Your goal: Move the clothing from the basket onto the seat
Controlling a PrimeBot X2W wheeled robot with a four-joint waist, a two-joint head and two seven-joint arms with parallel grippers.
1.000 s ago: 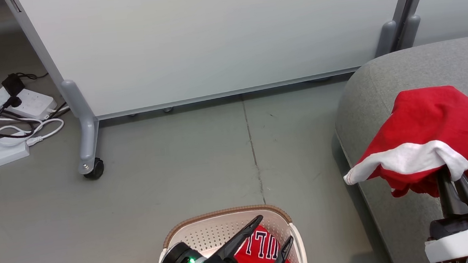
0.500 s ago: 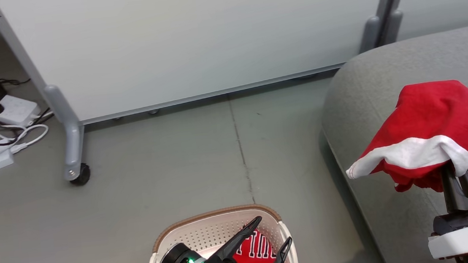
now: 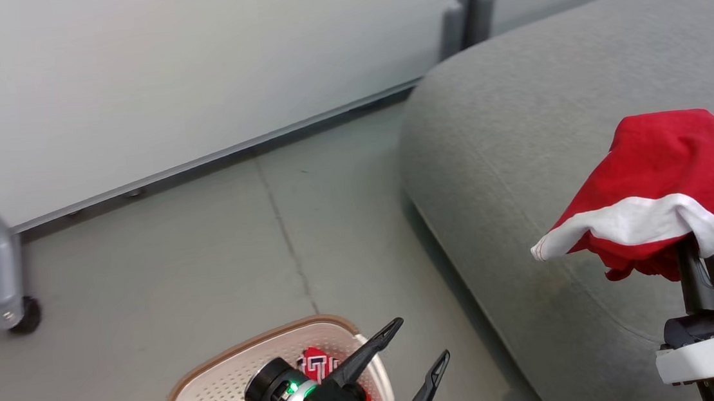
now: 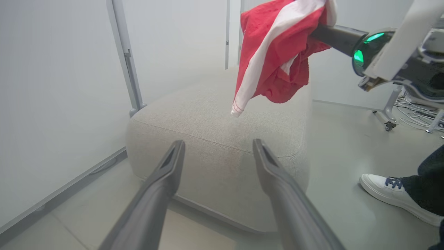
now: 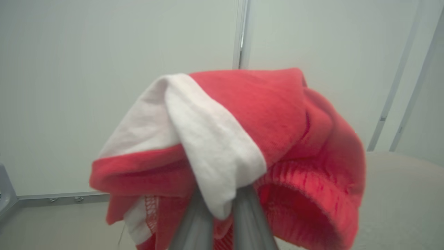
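Observation:
A red garment with a white stripe (image 3: pixel 666 193) drapes over my right gripper (image 3: pixel 700 248), which is shut on it and holds it in the air above the grey seat (image 3: pixel 522 166). The same clothing (image 4: pixel 274 55) hangs over the seat (image 4: pixel 215 139) in the left wrist view, and it covers my right fingertips (image 5: pixel 222 208) in the right wrist view. My left gripper (image 3: pixel 418 347) stands open and holds nothing above the cream basket (image 3: pixel 219 393) at the bottom. A second red piece with letters (image 3: pixel 319 362) lies in the basket.
A pale partition panel (image 3: pixel 159 75) on a grey castor leg (image 3: pixel 9 282) runs along the far side. In the left wrist view a person's white shoe (image 4: pixel 392 196) stands on the floor right of the seat, and cables (image 4: pixel 416 118) lie beyond.
The camera has swung right, so the seat takes up more of the head view and the basket sits further left. My right gripper still holds the garment; the left stays open.

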